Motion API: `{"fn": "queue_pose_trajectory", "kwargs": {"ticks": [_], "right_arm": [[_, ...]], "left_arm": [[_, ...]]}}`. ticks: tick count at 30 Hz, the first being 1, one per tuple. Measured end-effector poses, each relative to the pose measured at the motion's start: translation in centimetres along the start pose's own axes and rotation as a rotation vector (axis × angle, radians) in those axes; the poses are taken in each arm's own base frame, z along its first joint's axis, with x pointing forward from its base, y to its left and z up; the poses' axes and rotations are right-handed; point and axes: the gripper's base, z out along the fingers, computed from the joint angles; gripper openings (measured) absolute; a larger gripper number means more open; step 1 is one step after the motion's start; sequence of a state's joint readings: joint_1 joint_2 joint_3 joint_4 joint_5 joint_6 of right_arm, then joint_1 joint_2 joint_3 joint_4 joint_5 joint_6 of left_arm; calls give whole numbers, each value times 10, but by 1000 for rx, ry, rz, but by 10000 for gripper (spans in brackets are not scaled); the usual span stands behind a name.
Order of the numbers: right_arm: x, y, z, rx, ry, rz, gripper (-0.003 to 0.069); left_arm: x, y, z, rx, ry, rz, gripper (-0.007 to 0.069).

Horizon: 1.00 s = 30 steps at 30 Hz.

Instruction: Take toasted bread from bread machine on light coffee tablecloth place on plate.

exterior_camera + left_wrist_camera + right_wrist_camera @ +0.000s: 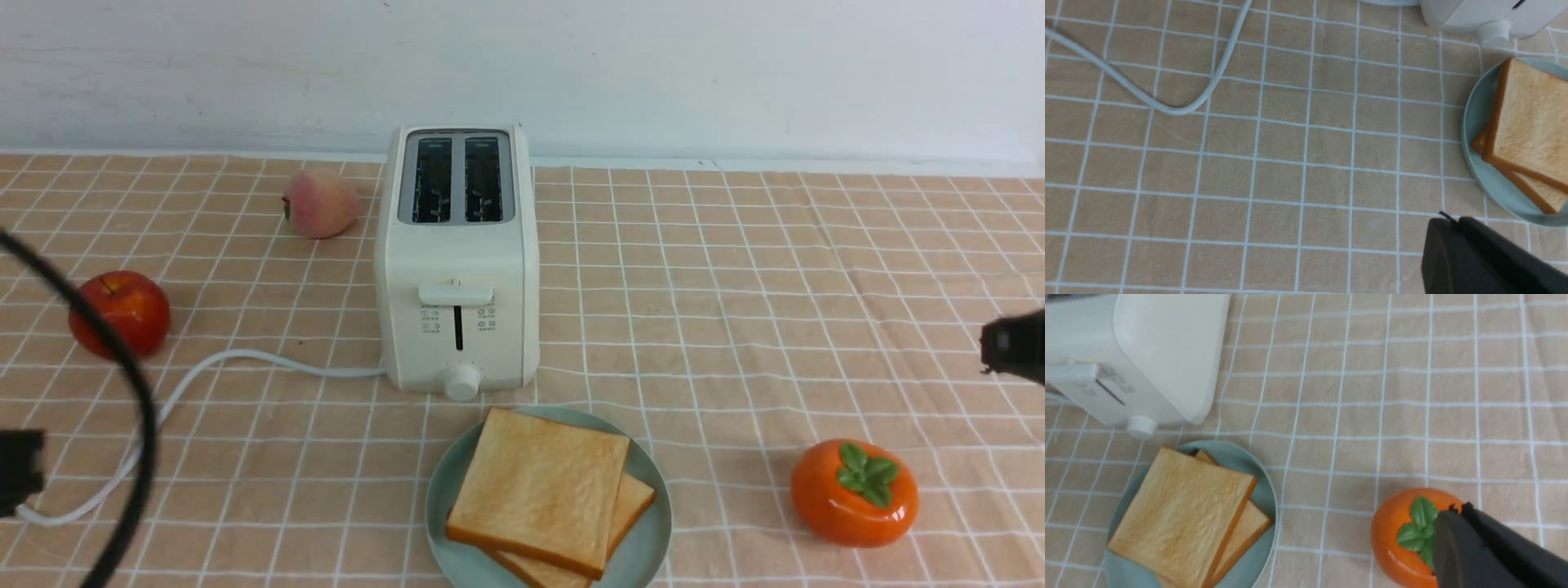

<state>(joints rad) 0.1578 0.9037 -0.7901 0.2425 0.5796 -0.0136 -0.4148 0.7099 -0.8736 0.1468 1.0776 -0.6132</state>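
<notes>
The cream-white bread machine point(457, 261) stands on the light coffee tablecloth point(735, 286), and both of its slots look empty. Two slices of toasted bread point(539, 490) lie stacked, slightly fanned, on the mint-green plate point(437, 498) just in front of it. My left gripper point(16, 469) is at the far left edge, shut and empty, apart from the plate; in the left wrist view point(1447, 220) it is above bare cloth beside the plate point(1478, 171). My right gripper point(1012, 347) is at the far right edge, shut and empty; in the right wrist view point(1457, 508) it is above an orange persimmon point(1404, 539).
A red apple point(120, 313) and a peach point(320, 202) lie left of the toaster. The persimmon point(854, 492) sits at the front right. The toaster's white cord point(245, 359) trails to the front left. A pale wall runs along the back.
</notes>
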Motion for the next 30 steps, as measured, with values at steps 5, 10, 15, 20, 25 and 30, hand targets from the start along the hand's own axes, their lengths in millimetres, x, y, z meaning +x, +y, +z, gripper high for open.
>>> {"fn": "queue_pose_trajectory", "kwargs": {"ticks": [5, 10, 15, 20, 25, 30], "right_arm": [[66, -23, -4, 42, -354, 23, -19], [118, -42, 0, 88, -534, 51, -18], [146, -52, 5, 123, -564, 72, -16], [155, -53, 9, 124, -489, 78, -14], [162, -53, 13, 119, -397, 83, -10], [168, -52, 15, 116, -332, 86, -8]], "left_arm": [[25, 14, -27, 108, -73, -62, -14], [36, 16, -40, 194, -85, -120, -14], [36, 14, -42, 223, -97, -131, -14], [29, 10, -44, 273, -171, -136, -14], [28, 10, -45, 283, -185, -137, -14], [27, 10, -45, 284, -186, -137, -14]]}}
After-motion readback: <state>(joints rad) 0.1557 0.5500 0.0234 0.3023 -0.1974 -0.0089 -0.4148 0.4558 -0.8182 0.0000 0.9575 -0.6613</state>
